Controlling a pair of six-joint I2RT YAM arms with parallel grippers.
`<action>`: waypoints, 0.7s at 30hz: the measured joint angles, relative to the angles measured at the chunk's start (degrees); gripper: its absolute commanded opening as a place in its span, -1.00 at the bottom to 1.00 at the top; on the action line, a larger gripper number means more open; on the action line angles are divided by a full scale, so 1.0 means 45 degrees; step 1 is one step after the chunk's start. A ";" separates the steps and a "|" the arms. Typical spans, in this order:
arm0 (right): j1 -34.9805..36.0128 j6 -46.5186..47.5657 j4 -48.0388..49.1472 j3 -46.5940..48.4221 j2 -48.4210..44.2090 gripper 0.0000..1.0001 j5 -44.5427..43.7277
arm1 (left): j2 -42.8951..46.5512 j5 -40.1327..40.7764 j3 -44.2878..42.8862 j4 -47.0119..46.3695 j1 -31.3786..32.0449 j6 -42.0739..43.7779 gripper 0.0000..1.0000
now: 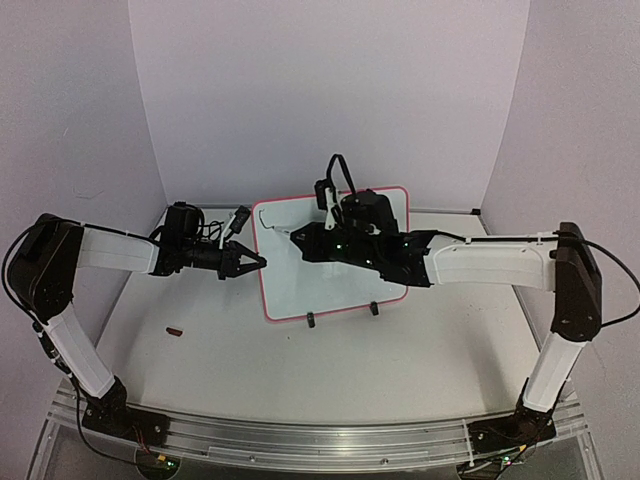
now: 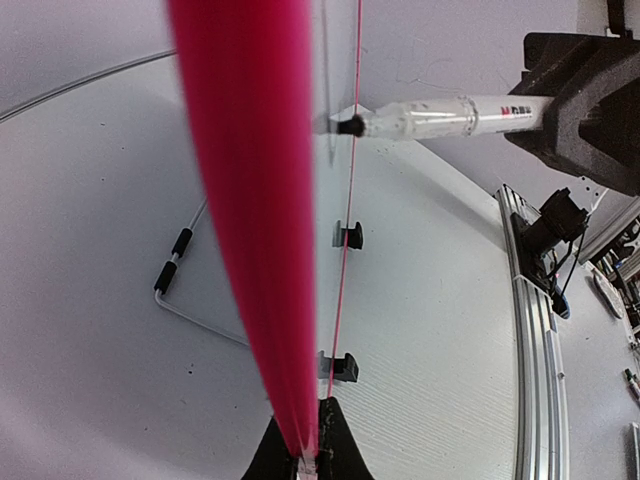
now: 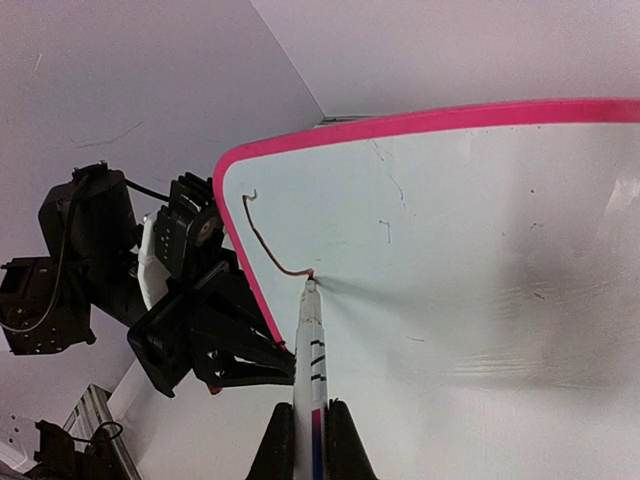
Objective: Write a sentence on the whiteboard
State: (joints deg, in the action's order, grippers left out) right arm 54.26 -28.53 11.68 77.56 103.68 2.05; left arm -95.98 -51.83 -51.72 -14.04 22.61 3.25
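Rectangular white whiteboard with thin pink-red border (image 1: 325, 290) stands tilted at mid-table, toward the far edge. Its lower long edge sits on the white table (image 1: 400, 370), with two small black clips (image 1: 310, 320) along that edge. In the top view the right arm covers the board's upper middle. In the left wrist view the board is edge-on, a blurred pink band, and its face is unreadable. Of the sentence only one thin dark curved stroke (image 3: 262, 245) shows, near the board's upper left corner, with no words legible.

Left pincer (image 1: 255, 262) is clamped on the board's left edge. Right pincer (image 3: 312, 440) is cut off at the frame bottom, its jaws closed on a white cylindrical marker (image 3: 310, 350). The marker tip touches the board at the stroke's end.

A bent metal wire stand with black sleeves (image 2: 175, 275) is behind the board. A small brown object (image 1: 175, 331), too small to identify, lies near the table's left edge.
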 measured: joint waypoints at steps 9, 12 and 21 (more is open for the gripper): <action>0.0000 -0.0007 -0.0330 0.0031 0.0061 -1.00 0.0452 | 0.0000 0.0000 0.0000 0.0000 0.0000 0.0012 -1.00; 0.0007 -0.0010 -0.0381 0.0258 0.0311 -1.00 0.0680 | 0.0000 0.0002 0.0000 0.0005 0.0000 0.0010 -1.00; 0.0106 0.0000 -0.0510 0.0998 0.0913 -1.00 0.1066 | 0.0000 0.0005 0.0000 0.0006 0.0000 0.0010 -1.00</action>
State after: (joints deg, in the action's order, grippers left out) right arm 54.73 -28.53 9.39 82.05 107.79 6.84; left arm -95.98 -51.81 -51.72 -14.02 22.61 3.29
